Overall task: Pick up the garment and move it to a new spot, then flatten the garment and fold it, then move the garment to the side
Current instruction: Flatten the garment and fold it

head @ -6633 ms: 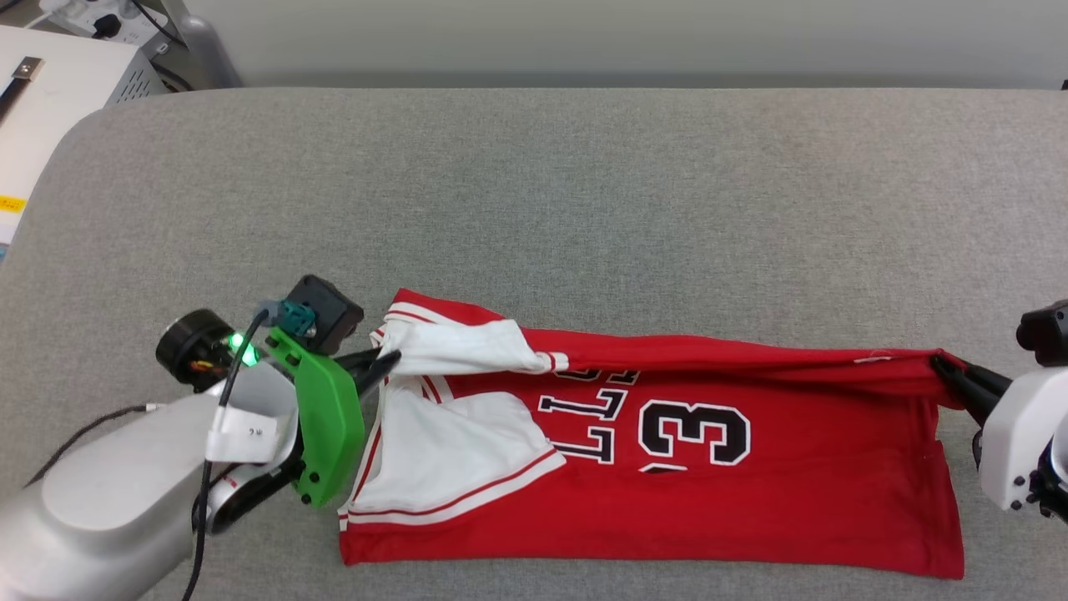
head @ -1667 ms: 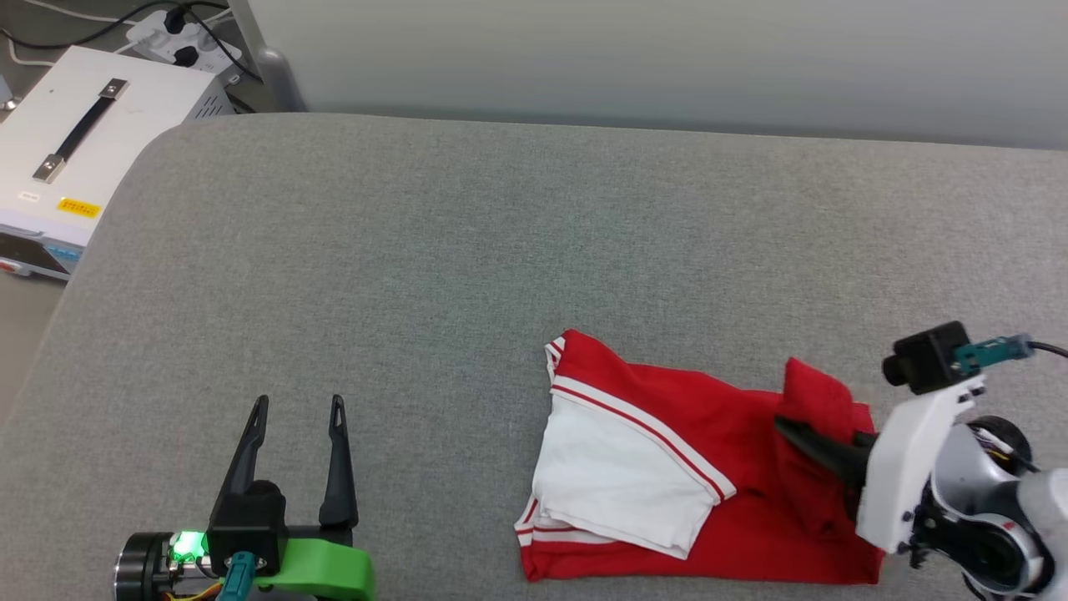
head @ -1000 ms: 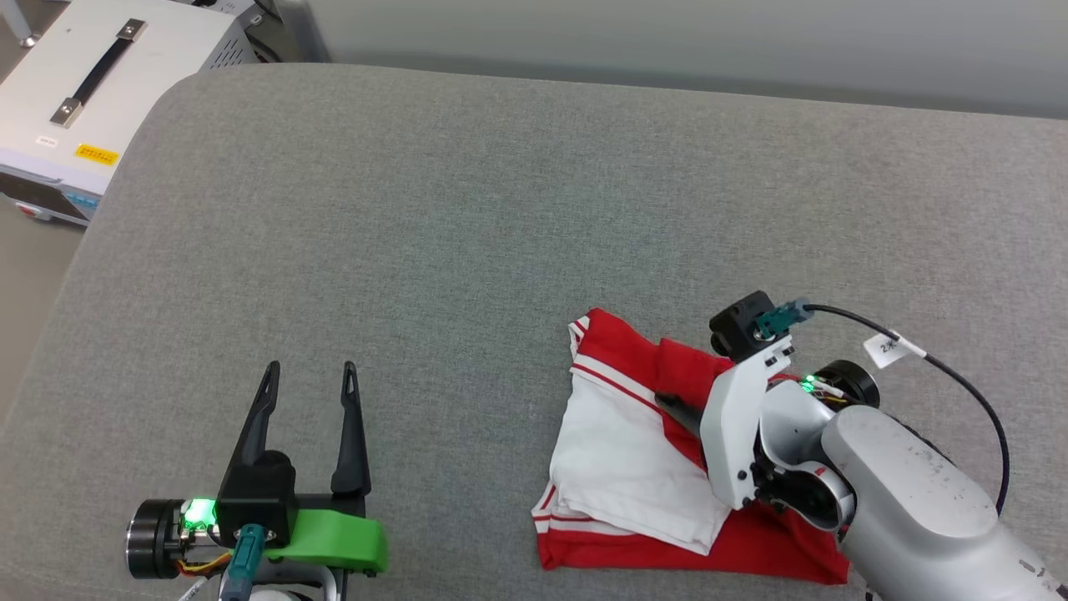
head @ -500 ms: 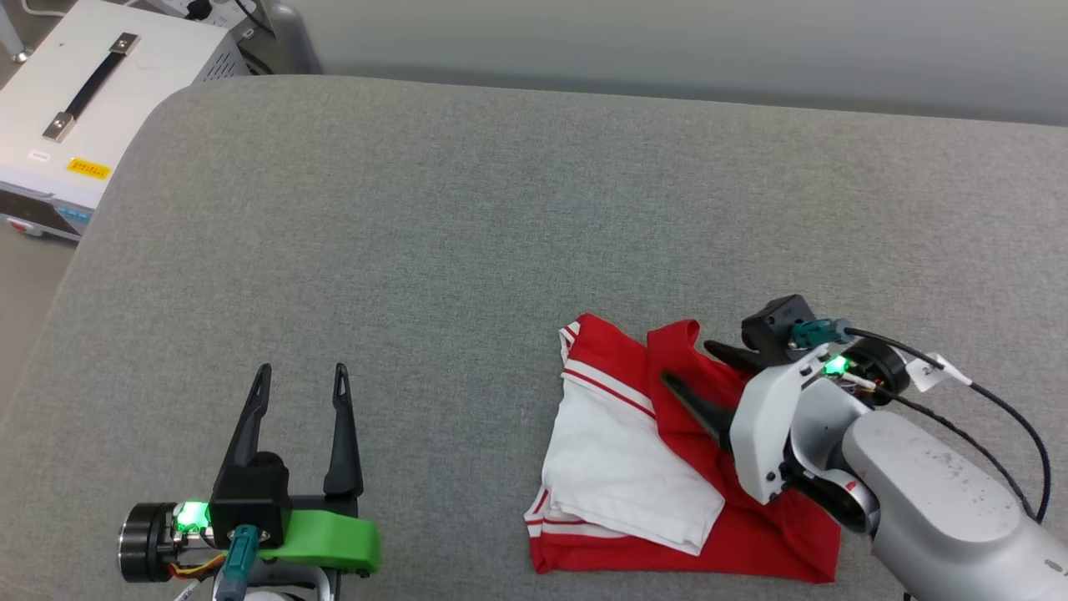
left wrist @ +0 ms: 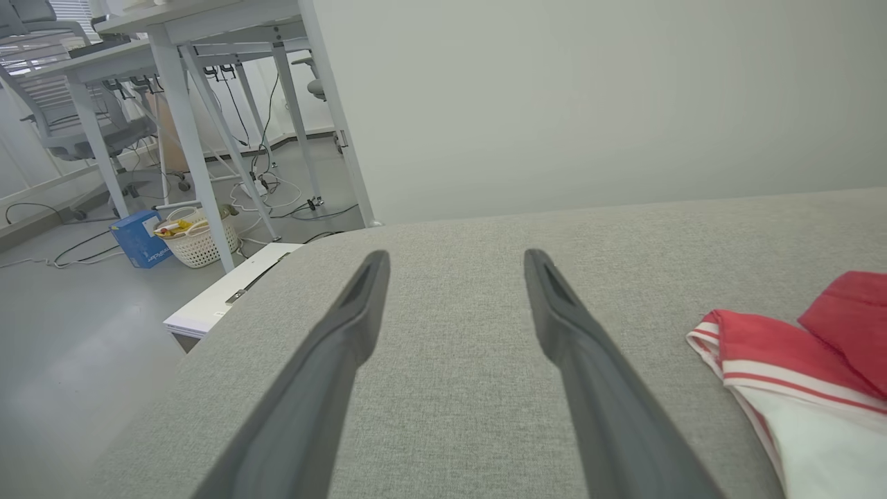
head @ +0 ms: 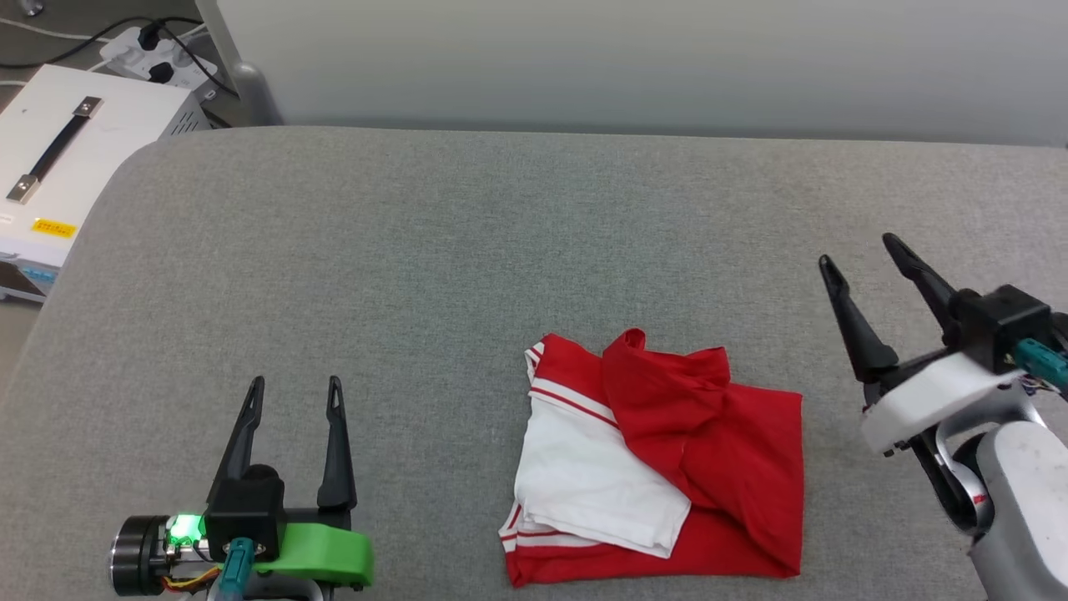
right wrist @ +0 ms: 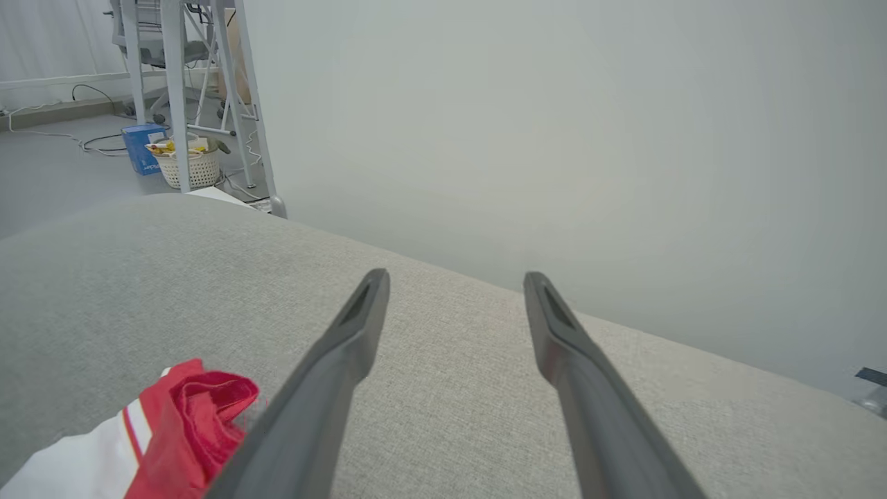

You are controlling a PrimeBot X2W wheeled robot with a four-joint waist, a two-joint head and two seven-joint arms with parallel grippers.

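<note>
Lying whole, head view: garment [head: 659, 467]

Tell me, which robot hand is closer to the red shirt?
Right. The right gripper hovers open just past the right edge of the garment, not touching it. The left gripper, also open, sits farther off on its left side.

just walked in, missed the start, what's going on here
A two-armed robot is folding a red and white jersey T-shirt on a grey padded surface. The shirt lies in a rough folded rectangle, a white sleeve on its left part and a rumpled red flap laid over the right. Neither gripper holds it: the left gripper rests open off to the shirt's left, and the right gripper is open and clear of it on the right. Returning the arms to rest probably comes next.
</note>
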